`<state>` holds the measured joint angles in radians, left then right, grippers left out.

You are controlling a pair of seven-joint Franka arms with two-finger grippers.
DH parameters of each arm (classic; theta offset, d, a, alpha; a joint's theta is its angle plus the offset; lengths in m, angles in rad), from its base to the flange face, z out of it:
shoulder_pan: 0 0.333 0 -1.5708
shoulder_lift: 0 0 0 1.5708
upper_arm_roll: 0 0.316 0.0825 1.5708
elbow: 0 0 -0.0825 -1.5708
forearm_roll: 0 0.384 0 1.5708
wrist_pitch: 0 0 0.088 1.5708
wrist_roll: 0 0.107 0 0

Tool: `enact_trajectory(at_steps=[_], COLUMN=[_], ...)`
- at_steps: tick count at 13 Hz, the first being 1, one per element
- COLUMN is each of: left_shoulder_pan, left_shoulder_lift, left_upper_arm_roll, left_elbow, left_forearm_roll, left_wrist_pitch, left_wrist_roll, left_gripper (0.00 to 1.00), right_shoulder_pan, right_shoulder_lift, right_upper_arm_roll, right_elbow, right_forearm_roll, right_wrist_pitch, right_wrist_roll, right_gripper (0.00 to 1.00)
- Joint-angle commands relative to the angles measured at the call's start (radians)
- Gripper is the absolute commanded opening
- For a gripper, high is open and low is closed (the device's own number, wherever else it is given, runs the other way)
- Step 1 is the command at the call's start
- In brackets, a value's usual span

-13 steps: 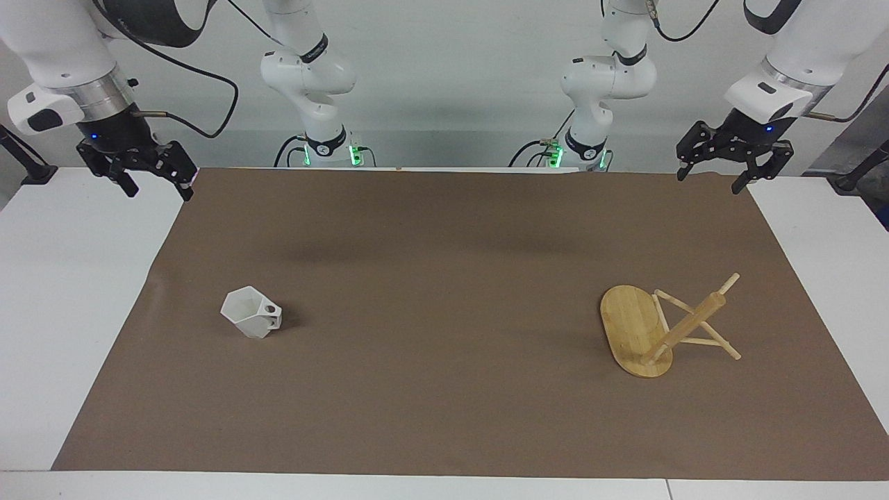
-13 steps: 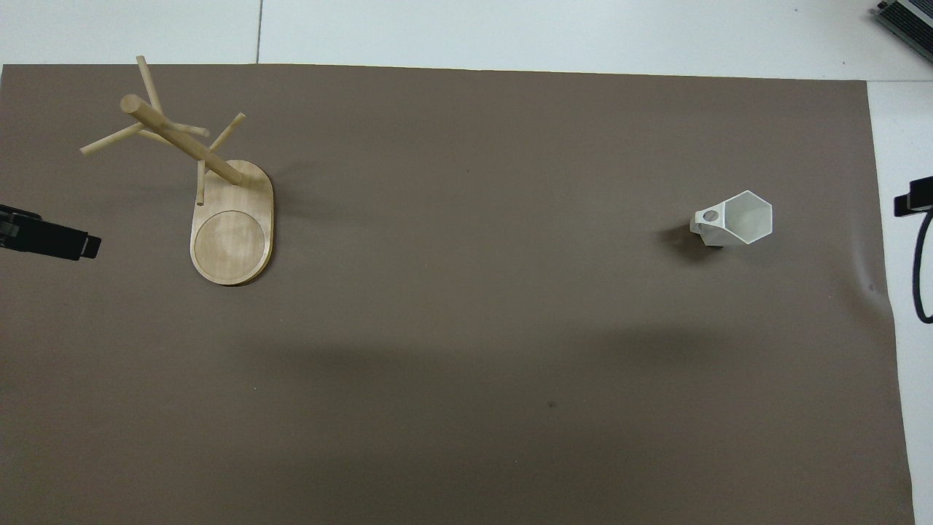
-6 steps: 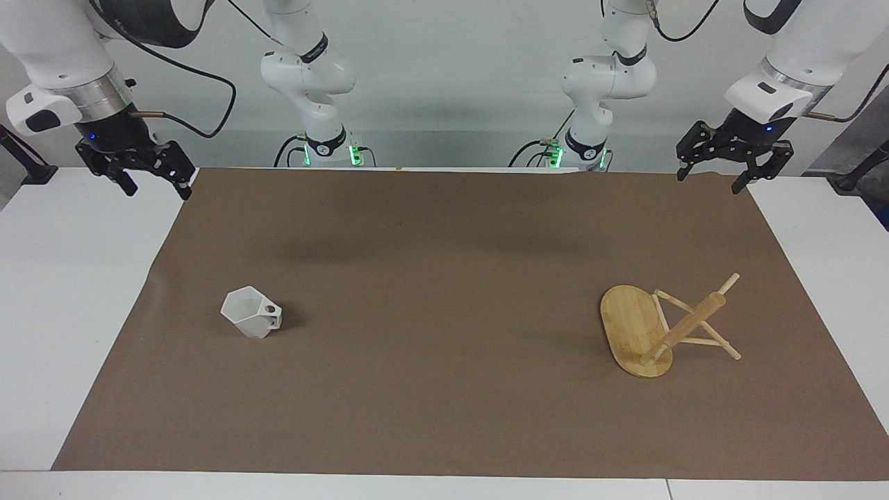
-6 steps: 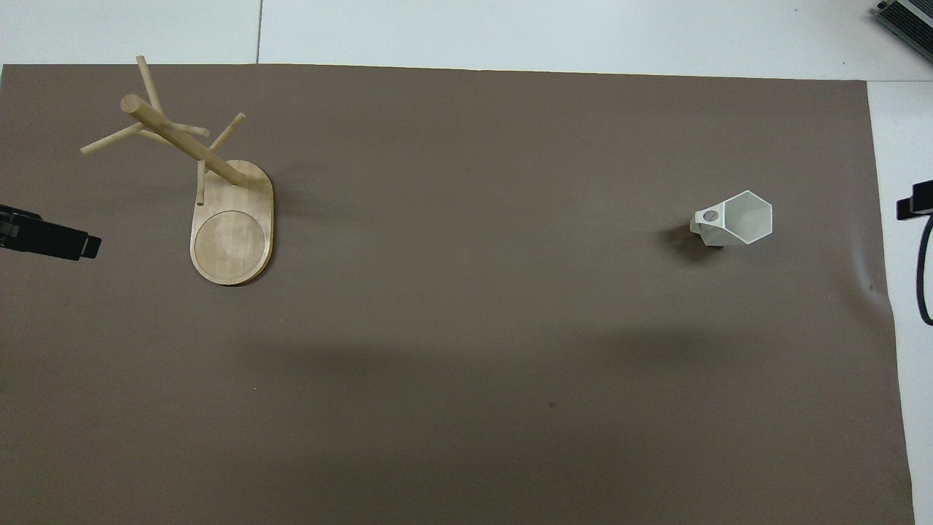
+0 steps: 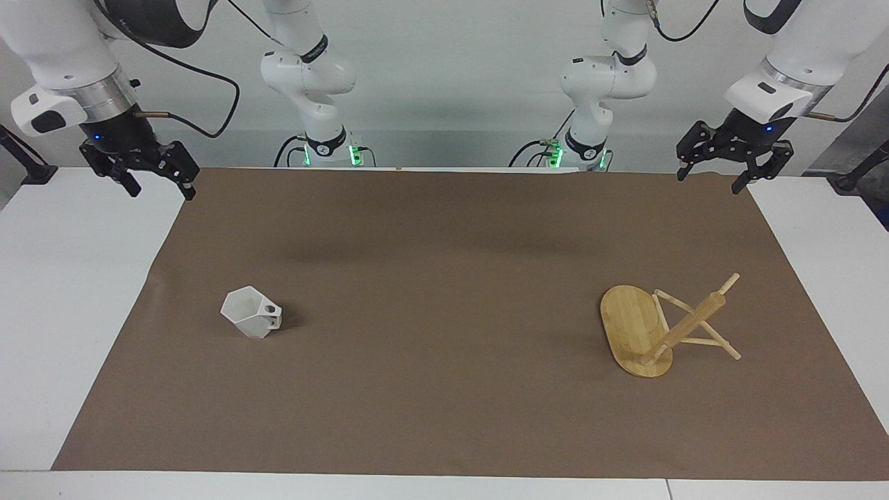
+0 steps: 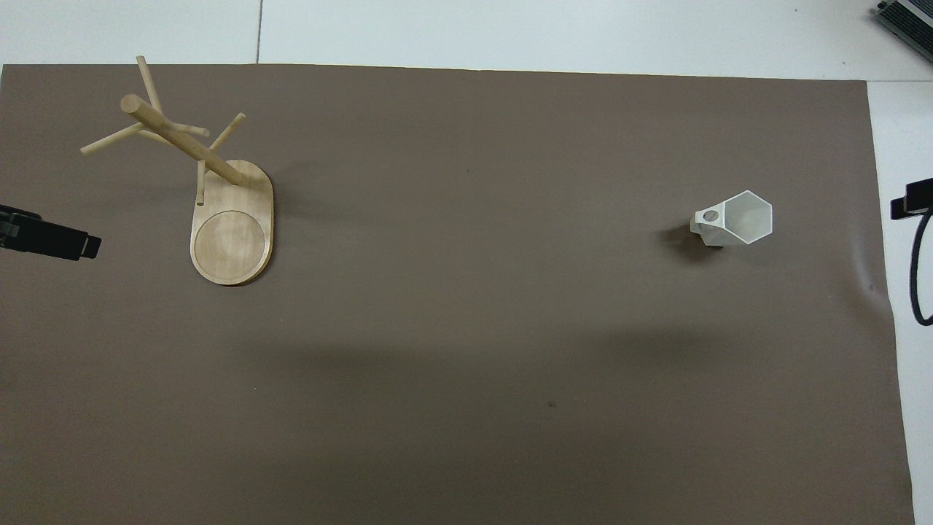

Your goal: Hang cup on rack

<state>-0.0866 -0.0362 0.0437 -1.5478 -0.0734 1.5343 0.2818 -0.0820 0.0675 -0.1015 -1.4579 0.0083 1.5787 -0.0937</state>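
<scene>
The cup and the rack stand well apart on the brown mat.

A matte white cup and a pale bamboo rack with light wood grain sit on a plain brown mat. The table is white. Both arms are white with black grippers.

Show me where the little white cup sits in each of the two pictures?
Facing view: the white cup stands on the brown mat, toward the right arm's end.
Overhead view: the same cup, at the same end.
Shared landmark: the bamboo mug rack, toward the left arm's end.
</scene>
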Motion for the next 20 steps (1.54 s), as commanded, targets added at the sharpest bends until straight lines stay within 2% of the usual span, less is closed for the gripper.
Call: enact_trajectory(at_steps=[1, 4, 5, 7, 9, 11, 15, 17, 20], left_shoulder_pan=[-0.004, -0.004, -0.004, -0.004, -0.004, -0.004, -0.004, -0.007, -0.002], left_shoulder_lift=[-0.016, -0.016, -0.016, -0.016, -0.016, -0.016, -0.016, -0.017, -0.019], left_upper_arm_roll=[0.005, 0.005, 0.005, 0.005, 0.005, 0.005, 0.005, 0.004, 0.008], left_elbow=[-0.015, -0.015, -0.015, -0.015, -0.015, -0.017, -0.015, -0.017, -0.015], left_forearm_roll=[-0.002, -0.002, -0.002, -0.002, -0.002, -0.002, -0.002, 0.000, 0.032], left_wrist_pitch=[-0.006, -0.006, -0.006, -0.006, -0.006, -0.006, -0.006, -0.017, -0.026], left_wrist_roll=[-0.007, -0.007, -0.009, -0.009, -0.009, -0.009, -0.009, -0.009, -0.016], left_gripper=[1.00, 1.00, 1.00, 1.00, 1.00, 1.00, 1.00, 1.00, 1.00], right_shoulder_pan=[-0.010, -0.010, -0.002, -0.012, -0.002, -0.001, 0.004, 0.002, 0.004], right_shoulder_lift=[-0.018, -0.017, -0.018, -0.055, -0.048, 0.016, 0.168, 0.207, 0.213], right_upper_arm_roll=[0.005, 0.005, 0.005, 0.005, 0.005, 0.005, 0.008, 0.008, 0.008], right_elbow=[-0.018, -0.018, -0.036, -0.157, -0.255, -0.301, -0.303, -0.312, -0.377], right_forearm_roll=[-0.005, -0.002, -0.004, -0.001, 0.027, 0.033, 0.035, 0.035, 0.035], right_wrist_pitch=[-0.008, 0.020, 0.065, 0.212, 0.357, 0.461, 0.584, 0.621, 0.675], right_wrist_roll=[0.017, 0.011, 0.011, 0.011, 0.011, 0.008, 0.009, 0.009, 0.008], right_gripper=[1.00, 1.00, 1.00, 1.00, 1.00, 1.00, 1.00, 1.00, 1.00])
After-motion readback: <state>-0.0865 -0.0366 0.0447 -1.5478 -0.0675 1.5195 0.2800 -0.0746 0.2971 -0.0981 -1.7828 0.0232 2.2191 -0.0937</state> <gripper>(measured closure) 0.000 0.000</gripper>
